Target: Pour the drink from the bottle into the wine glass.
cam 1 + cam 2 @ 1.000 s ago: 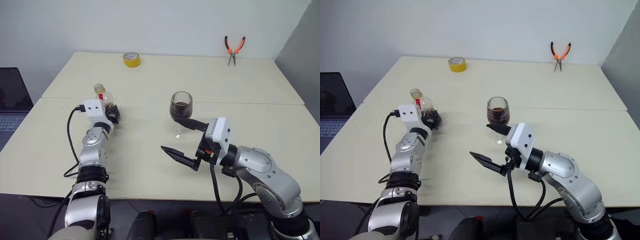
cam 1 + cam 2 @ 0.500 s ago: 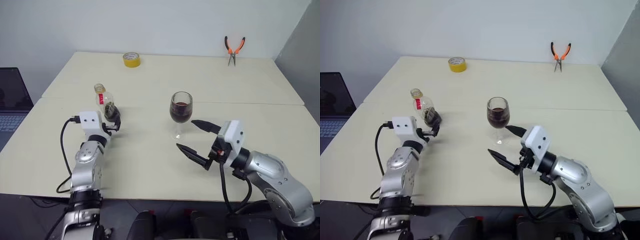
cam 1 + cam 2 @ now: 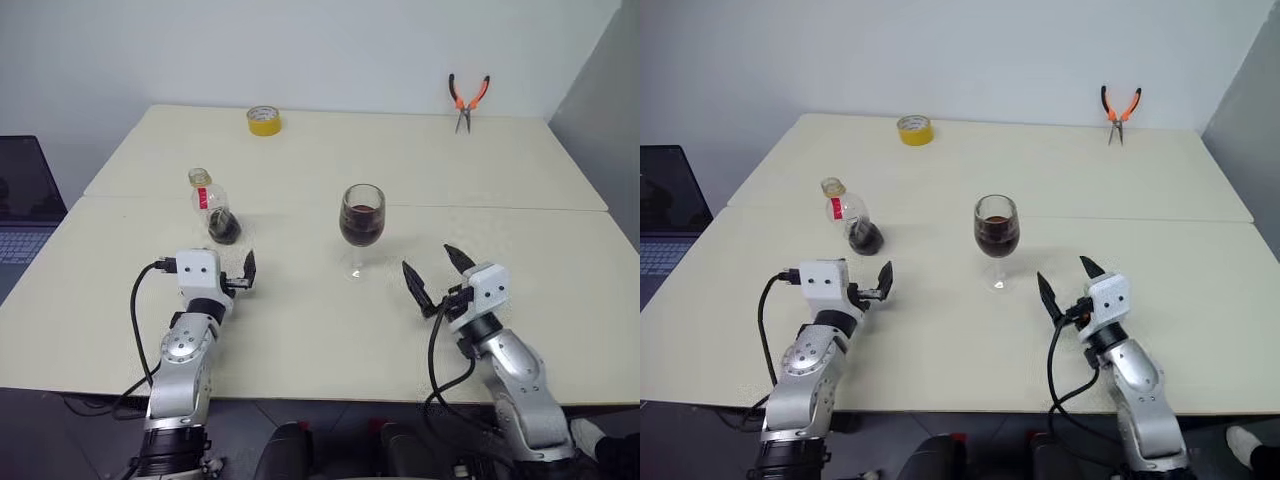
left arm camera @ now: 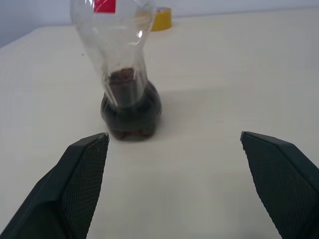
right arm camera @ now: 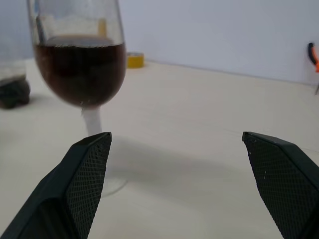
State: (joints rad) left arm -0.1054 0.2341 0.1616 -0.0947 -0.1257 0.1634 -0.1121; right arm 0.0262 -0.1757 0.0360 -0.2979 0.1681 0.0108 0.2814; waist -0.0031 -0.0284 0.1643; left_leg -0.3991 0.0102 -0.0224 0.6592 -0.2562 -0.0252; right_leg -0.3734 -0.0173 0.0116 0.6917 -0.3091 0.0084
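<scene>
Looking done: wine glass (image 3: pixel 361 226) holds drink, bottle (image 3: pixel 214 208) upright just beyond the left gripper (image 3: pixel 248 270). Both it and right gripper (image 3: pixel 435 273) gape wide, empty.

Bottle (image 3: pixel 213 209): small, clear plastic, bulbous base, narrow neck with red label. Stands upright on the bench (image 3: pixel 300 320), left-centre. Top looks yellowish; cap on or off, cannot tell. Only a shallow pool of dark drink (image 4: pixel 130 113) in the base.

Wine glass (image 3: pixel 361 226): clear, stemmed, round foot. Upright on the bench, centre, well apart from the bottle, to its right. Bowl roughly half full of the same dark brown liquid. Nothing touches either one.
</scene>
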